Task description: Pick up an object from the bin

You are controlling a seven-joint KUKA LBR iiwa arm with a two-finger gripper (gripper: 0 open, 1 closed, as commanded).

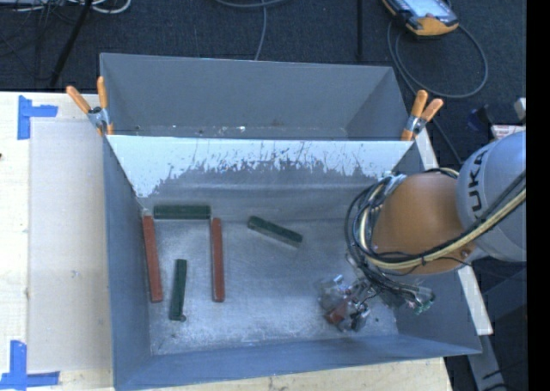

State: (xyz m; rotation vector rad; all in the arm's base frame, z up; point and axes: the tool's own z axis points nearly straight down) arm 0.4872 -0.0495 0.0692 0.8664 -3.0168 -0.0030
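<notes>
My gripper (345,305) is low over the bin floor in the front right part, under the arm's orange cover. A reddish-brown piece shows between its fingers. The nearest loose thing is a short dark green bar (275,230) lying at a slant in the middle of the floor, up and to the left of the gripper and apart from it. A long reddish-brown stick (217,259) lies upright in view further left.
At the left of the floor lie a second reddish-brown stick (152,258), a dark green bar (181,211) across the top of the two sticks, and another dark green bar (178,290) between them. The arm fills the bin's right side.
</notes>
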